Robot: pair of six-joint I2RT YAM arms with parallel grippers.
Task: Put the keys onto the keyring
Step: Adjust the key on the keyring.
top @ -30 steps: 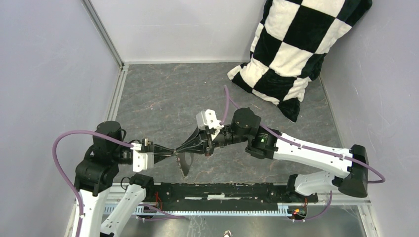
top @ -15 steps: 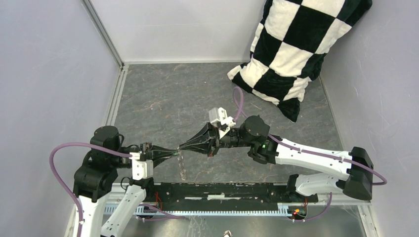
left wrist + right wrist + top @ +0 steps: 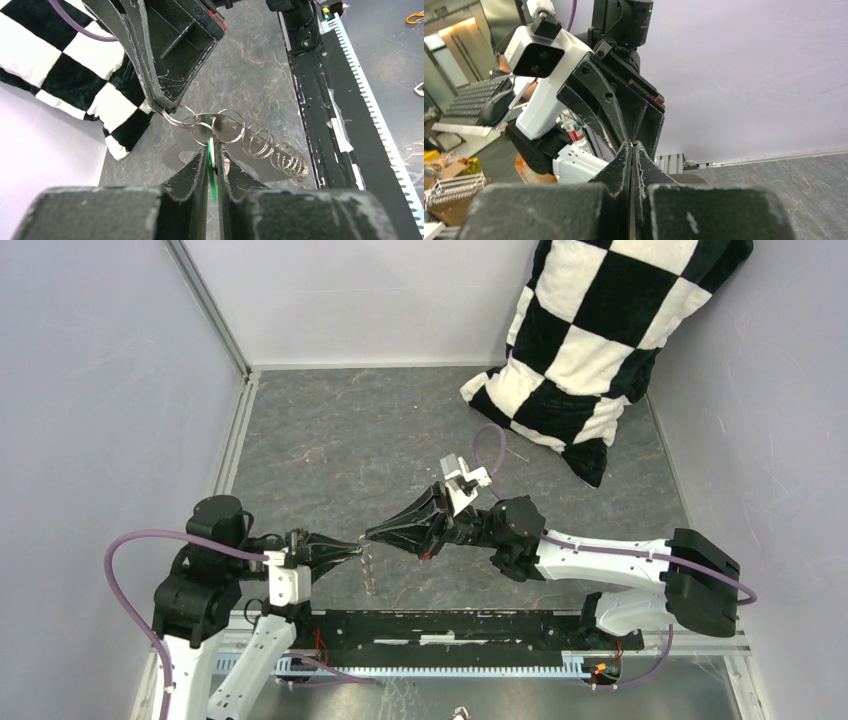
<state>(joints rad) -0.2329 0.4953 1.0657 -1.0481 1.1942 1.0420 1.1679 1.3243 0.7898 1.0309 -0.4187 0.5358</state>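
1. The left gripper (image 3: 212, 150) has its fingers pressed together. They are clamped edge-on on the green key (image 3: 212, 165), whose green cover shows as a thin strip between the pads.
2. The key's metal part rises from the fingertips and overlaps the wire rings of the keyring (image 3: 250, 142). Whether it is threaded through a ring cannot be told.
3. The right gripper (image 3: 167, 107) also has its fingers together, with the tips pinching the end ring of the keyring.
4. The remaining rings trail away from both tips as a loose chain held off the table (image 3: 330, 440).
5. In the top view, the two grippers meet tip to tip above the table's near middle.
6. The checkered pillow (image 3: 600, 330) lies at the far right corner, well apart.
7. A red-and-white label (image 3: 576, 134) is too blurred to read.
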